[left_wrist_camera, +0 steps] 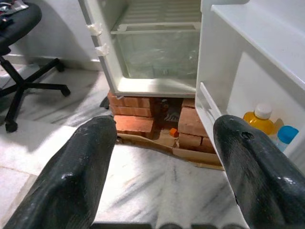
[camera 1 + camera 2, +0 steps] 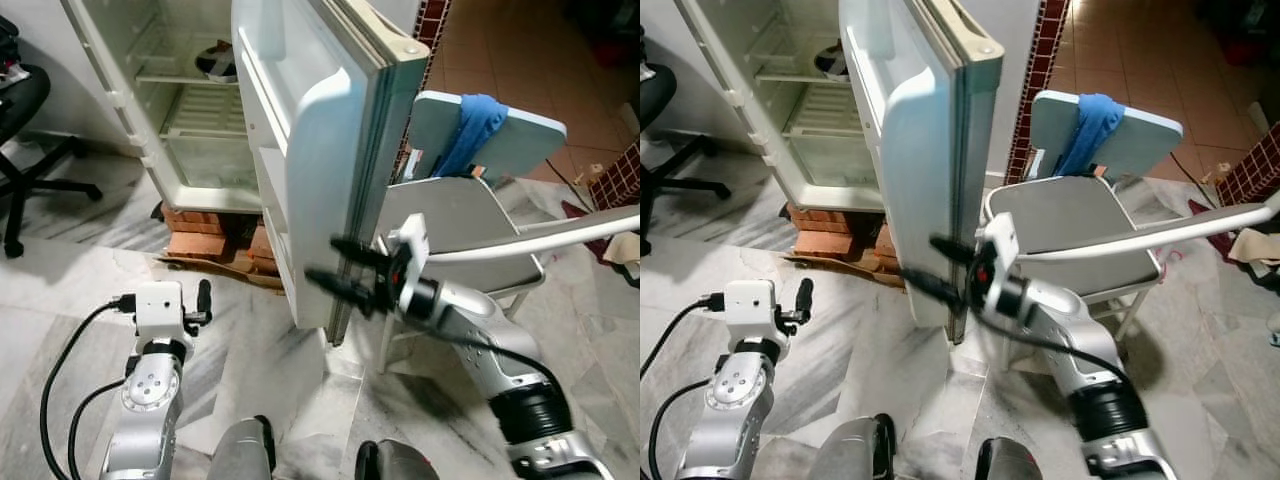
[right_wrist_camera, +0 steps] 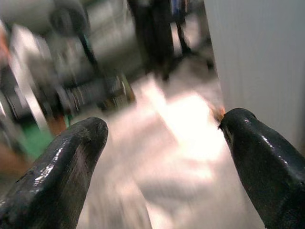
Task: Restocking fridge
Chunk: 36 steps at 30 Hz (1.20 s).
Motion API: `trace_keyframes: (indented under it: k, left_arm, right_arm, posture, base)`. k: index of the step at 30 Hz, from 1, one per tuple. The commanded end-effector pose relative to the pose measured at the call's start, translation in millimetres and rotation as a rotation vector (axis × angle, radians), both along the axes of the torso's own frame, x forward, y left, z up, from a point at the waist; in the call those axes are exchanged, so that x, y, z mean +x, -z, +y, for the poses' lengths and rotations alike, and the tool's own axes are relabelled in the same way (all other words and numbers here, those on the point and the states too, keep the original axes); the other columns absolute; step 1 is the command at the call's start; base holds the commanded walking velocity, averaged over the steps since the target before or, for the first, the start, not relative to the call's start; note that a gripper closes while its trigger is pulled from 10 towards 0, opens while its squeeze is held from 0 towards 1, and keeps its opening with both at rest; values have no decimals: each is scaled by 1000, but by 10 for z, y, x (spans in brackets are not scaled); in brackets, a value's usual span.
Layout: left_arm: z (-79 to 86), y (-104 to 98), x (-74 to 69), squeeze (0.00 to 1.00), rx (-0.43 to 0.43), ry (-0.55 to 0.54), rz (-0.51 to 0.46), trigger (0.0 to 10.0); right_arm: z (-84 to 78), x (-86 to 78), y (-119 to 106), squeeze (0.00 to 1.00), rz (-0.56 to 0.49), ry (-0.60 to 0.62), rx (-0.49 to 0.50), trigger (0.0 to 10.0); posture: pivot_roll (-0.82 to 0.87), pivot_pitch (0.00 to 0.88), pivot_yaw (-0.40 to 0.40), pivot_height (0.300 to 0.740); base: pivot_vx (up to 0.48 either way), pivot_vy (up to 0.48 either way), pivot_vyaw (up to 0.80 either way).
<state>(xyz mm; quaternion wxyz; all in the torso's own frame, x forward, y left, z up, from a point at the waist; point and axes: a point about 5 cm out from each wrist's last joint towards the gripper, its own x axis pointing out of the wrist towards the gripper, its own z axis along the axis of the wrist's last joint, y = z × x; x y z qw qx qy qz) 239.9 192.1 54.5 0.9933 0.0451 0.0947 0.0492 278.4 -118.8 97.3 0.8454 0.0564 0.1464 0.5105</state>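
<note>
The fridge (image 2: pixel 190 110) stands open at 12 o'clock, its door (image 2: pixel 310 150) swung out edge-on toward the robot, long axis upright. The right pincer (image 2: pixel 340 270), fingers spread and holding nothing, sits against the door's free edge, so the right arm is nearer. The left pincer (image 2: pixel 200 300), also spread and empty, hangs at 8 o'clock, well apart. Bottles (image 1: pixel 267 126) stand in the door's lower rack.

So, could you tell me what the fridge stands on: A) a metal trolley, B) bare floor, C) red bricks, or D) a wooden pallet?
C: the fridge stands raised on stacked red bricks, seen under its base above the marble floor.
</note>
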Motion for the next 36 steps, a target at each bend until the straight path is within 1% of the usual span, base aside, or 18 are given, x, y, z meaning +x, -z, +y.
trace_keyframes:
  k: [1, 4, 8, 11, 13, 14, 15, 16, 18, 20, 21, 22, 25, 26, 29, 32, 34, 36]
  left_arm:
    - [15, 3, -6, 0, 6, 1, 9, 10000]
    - [18, 3, -4, 0, 6, 2, 11, 10000]
    - [17, 3, -3, 0, 7, 2, 12, 10000]
    - [9, 11, 0, 0, 8, 8, 17, 10000]
    - [5, 11, 3, 0, 8, 10, 17, 10000]
    - [4, 12, 4, 0, 8, 11, 18, 10000]
    - [2, 12, 5, 0, 9, 12, 18, 10000]
    - [2, 12, 5, 0, 9, 12, 18, 10000]
    - [-2, 14, 6, 0, 8, 13, 19, 10000]
    - [-3, 14, 7, 0, 7, 13, 19, 10000]
    - [-4, 15, 7, 0, 6, 13, 19, 10000]
    - [-5, 16, 8, 0, 6, 13, 19, 10000]
    - [-6, 18, 10, 0, 4, 13, 20, 10000]
    - [-9, 21, 13, 0, 2, 13, 22, 10000]
    - [-12, 23, 19, 0, 2, 17, 23, 10000]
    - [-17, 25, 27, 0, 1, 21, 24, 10000]
    - [-17, 24, 28, 0, 1, 21, 24, 10000]
    - [-15, 19, 30, 0, 3, 19, 19, 10000]
  right_arm:
    - [-52, -48, 87, 0, 3, -56, -99, 10000]
    - [-192, -27, 103, 0, 9, -62, -191, 10000]
    - [-247, 42, 109, 0, -29, -29, -241, 10000]
    - [-254, 303, -31, 0, -214, 159, -274, 10000]
    - [-198, 436, -204, 0, -287, 283, -190, 10000]
    - [-135, 474, -314, 0, -314, 325, -117, 10000]
    - [-19, 478, -455, 0, -321, 341, -4, 10000]
    - [-19, 478, -455, 0, -321, 341, -4, 10000]
    - [243, 346, -605, 0, -305, 221, 145, 10000]
    - [278, 319, -621, 0, -302, 197, 162, 10000]
    - [386, 216, -666, 0, -241, 112, 260, 10000]
    - [441, 131, -697, 0, -205, 38, 309, 10000]
    - [529, -124, -756, 0, -122, -184, 407, 10000]
    - [525, -174, -730, 0, -118, -207, 401, 10000]
    - [473, -49, -543, 0, -138, -84, 288, 10000]
    - [342, 134, -333, 0, -143, 126, 189, 10000]
    - [313, 171, -295, 0, -146, 174, 165, 10000]
    - [167, 250, -178, 0, -187, 337, 75, 10000]
  posture:
    - [83, 120, 13, 740]
    - [82, 121, 14, 740]
    - [82, 120, 14, 740]
    - [80, 120, 13, 740]
    - [81, 121, 14, 740]
    - [83, 120, 13, 740]
    - [84, 121, 12, 740]
    - [84, 121, 12, 740]
    - [86, 121, 10, 740]
    - [85, 121, 9, 740]
    - [86, 121, 8, 740]
    - [86, 121, 7, 740]
    - [82, 120, 6, 740]
    - [82, 120, 6, 740]
    - [78, 118, 6, 740]
    - [77, 118, 7, 740]
    - [77, 118, 7, 740]
    - [81, 115, 8, 740]
  base:
    - [0, 0, 0]
    - [0, 0, 0]
    - [0, 0, 0]
    - [0, 0, 0]
    - [0, 0, 0]
    - [0, 0, 0]
    - [0, 0, 0]
    - [0, 0, 0]
    - [0, 0, 0]
    - [0, 0, 0]
    - [0, 0, 0]
    - [0, 0, 0]
    - [0, 0, 0]
    - [0, 0, 0]
    - [0, 0, 0]
    - [0, 0, 0]
    - [0, 0, 0]
    - [0, 0, 0]
